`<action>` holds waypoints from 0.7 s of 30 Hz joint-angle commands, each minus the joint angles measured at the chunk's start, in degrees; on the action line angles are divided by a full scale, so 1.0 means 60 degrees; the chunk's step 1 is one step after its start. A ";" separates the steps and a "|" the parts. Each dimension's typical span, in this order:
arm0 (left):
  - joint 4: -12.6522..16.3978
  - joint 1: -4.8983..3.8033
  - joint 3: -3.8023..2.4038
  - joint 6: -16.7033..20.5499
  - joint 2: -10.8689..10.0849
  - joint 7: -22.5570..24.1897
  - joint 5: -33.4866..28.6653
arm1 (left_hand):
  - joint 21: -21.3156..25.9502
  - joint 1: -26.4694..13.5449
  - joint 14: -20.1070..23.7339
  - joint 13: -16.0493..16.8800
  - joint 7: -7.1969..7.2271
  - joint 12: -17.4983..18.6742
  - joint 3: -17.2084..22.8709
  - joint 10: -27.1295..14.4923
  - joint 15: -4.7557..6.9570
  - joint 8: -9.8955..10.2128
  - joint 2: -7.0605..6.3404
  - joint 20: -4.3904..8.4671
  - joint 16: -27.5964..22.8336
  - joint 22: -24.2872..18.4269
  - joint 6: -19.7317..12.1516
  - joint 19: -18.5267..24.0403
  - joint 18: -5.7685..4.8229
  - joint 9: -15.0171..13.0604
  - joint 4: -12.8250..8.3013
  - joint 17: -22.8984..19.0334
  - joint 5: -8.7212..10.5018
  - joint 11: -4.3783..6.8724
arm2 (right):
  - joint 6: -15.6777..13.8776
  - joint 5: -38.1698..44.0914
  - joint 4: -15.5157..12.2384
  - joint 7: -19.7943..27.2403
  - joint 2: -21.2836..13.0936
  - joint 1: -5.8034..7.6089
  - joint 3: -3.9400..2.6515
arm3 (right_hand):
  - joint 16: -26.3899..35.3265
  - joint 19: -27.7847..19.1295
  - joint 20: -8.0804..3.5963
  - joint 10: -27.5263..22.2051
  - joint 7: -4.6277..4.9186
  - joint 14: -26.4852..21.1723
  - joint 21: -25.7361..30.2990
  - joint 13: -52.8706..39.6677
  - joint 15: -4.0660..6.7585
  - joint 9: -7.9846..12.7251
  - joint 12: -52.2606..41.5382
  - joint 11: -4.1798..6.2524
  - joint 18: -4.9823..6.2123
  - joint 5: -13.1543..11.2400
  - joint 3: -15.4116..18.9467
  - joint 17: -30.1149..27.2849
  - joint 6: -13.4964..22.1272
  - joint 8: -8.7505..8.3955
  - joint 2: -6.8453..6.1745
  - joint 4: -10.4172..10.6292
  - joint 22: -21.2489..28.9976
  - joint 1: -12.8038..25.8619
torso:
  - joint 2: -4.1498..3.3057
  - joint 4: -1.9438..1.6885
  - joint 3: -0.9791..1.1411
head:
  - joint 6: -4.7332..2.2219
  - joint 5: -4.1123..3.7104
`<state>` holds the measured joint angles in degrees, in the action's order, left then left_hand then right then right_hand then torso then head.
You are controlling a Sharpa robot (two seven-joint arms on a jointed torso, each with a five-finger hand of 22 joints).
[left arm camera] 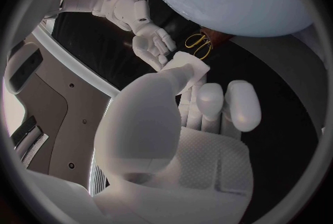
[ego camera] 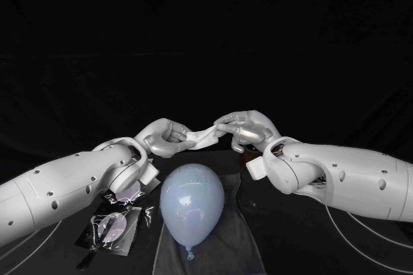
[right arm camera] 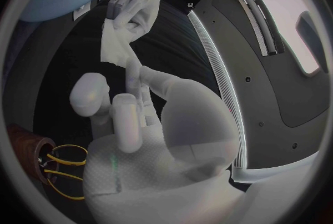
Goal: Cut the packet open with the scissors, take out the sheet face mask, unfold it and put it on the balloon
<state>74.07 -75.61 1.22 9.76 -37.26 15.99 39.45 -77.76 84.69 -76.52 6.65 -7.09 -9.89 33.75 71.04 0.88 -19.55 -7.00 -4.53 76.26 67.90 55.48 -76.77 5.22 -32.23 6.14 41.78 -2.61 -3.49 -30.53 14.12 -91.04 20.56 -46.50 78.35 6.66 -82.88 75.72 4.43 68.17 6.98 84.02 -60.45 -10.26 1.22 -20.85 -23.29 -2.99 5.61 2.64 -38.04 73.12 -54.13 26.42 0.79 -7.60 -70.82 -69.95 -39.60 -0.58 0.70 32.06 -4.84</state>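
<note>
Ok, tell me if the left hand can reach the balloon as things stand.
Probably yes: the left hand, holding the mask with the right hand, hangs just beyond the balloon with nothing between them, though it is busy.

Black table: balloon on grey mat, packet beside.

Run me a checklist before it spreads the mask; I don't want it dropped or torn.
1. Mask out of packet: ok; the sheet mask is in the air, and the packet lies on the table beside the balloon.
2. Two-handed hold: ok; the left hand and right hand each pinch an end.
3. Mask unfolded: not ok; it is bunched between the hands.
4. Balloon ready: ok; it lies on the table, just nearer the robot than the hands.
5. Scissors clear: ok; apart from both hands.
6. Balloon steady: cannot tell.
</note>
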 commanded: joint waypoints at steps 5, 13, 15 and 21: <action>0.0119 -0.0005 -0.0002 0.0317 -0.0004 0.0299 -0.0227 | 0.0024 0.0013 -0.0076 0.0014 -0.0025 -0.0064 -0.0010 -0.0070 -0.0020 -0.0037 0.0018 -0.0011 0.0025 -0.0015 0.0032 0.0038 -0.0042 -0.0581 -0.0029 -0.0001 -0.0030 0.0018 | -0.0025 0.0166 0.0012 -0.0156 0.0031 0.0020 -0.0017 | -0.0066 0.0063 -0.0007 -0.0002 -0.0036 0.0433 -0.0048 -0.0010 0.0067 -0.0688 -0.0031 0.0069 0.0140 0.0023 -0.0056 0.0015 -0.0026 0.0246 0.0087 0.0014 -0.0013 0.0021 | 0.0004 -0.0003 -0.0005 | -0.0018 0.0023; 0.0155 -0.0005 -0.0002 0.0728 -0.0026 0.0402 -0.0861 | 0.0044 0.0023 -0.0059 0.0029 -0.0034 -0.0066 0.0061 -0.0120 -0.0025 -0.0008 0.0004 -0.0011 -0.0001 -0.0051 0.0016 0.0065 -0.0034 -0.0563 -0.0105 -0.0058 -0.0031 0.0012 | 0.0353 0.1300 -0.0134 -0.0469 -0.0079 -0.0012 -0.0007 | -0.0044 0.0035 -0.0011 -0.0064 -0.0033 0.0422 0.0008 -0.0076 0.0068 -0.0770 -0.0064 0.0068 0.0151 0.0024 -0.0108 -0.0031 0.0033 0.0289 0.0078 -0.0020 0.0020 0.0031 | 0.0008 0.0005 -0.0007 | -0.0047 0.0022; 0.0125 -0.0005 -0.0002 0.0882 -0.0029 0.0412 -0.0987 | 0.0045 0.0024 -0.0056 0.0030 -0.0034 -0.0068 0.0067 -0.0120 -0.0025 -0.0006 0.0006 -0.0012 -0.0004 -0.0052 0.0017 0.0066 -0.0034 -0.0562 -0.0109 -0.0067 -0.0030 0.0012 | 0.0503 0.1611 -0.0244 -0.0504 -0.0126 -0.0043 -0.0002 | -0.0044 0.0035 -0.0011 -0.0064 -0.0033 0.0422 0.0008 -0.0076 0.0068 -0.0770 -0.0064 0.0068 0.0151 0.0024 -0.0108 -0.0031 0.0033 0.0289 0.0078 -0.0020 0.0020 0.0031 | 0.0004 0.0006 -0.0002 | -0.0053 0.0045; -0.0065 -0.0005 -0.0001 0.1314 0.0034 0.0438 -0.1338 | 0.0115 0.0026 0.0009 0.0041 -0.0035 -0.0080 0.0103 -0.0122 -0.0026 0.0001 0.0007 -0.0012 -0.0075 -0.0176 0.0023 0.0145 -0.0006 -0.0555 -0.0138 -0.0283 -0.0031 0.0010 | 0.0799 0.1874 -0.0563 -0.0396 -0.0196 -0.0129 0.0004 | -0.0029 0.0022 -0.0012 -0.0102 -0.0028 0.0414 0.0029 -0.0105 0.0066 -0.0806 -0.0074 0.0064 0.0155 0.0025 -0.0144 -0.0061 0.0064 0.0304 0.0087 -0.0046 0.0032 0.0023 | 0.0011 -0.0006 0.0013 | -0.0094 0.0086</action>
<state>73.82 -75.57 1.26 14.65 -37.25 17.40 34.39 -77.28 84.66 -76.69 6.81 -7.07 -10.15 34.30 70.63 0.70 -19.25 -7.04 -4.50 76.03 66.89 55.46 -76.14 5.23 -32.25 5.60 40.15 -2.61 -3.50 -28.47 22.04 -94.12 18.17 -47.63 77.61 6.73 -83.01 75.71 4.43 67.67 7.08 84.02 -60.44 -10.86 1.22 -20.85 -23.39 -2.90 5.60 2.55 -38.68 72.78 -53.66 26.87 0.91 -7.88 -70.70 -69.80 -39.55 -0.58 0.74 31.61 -4.44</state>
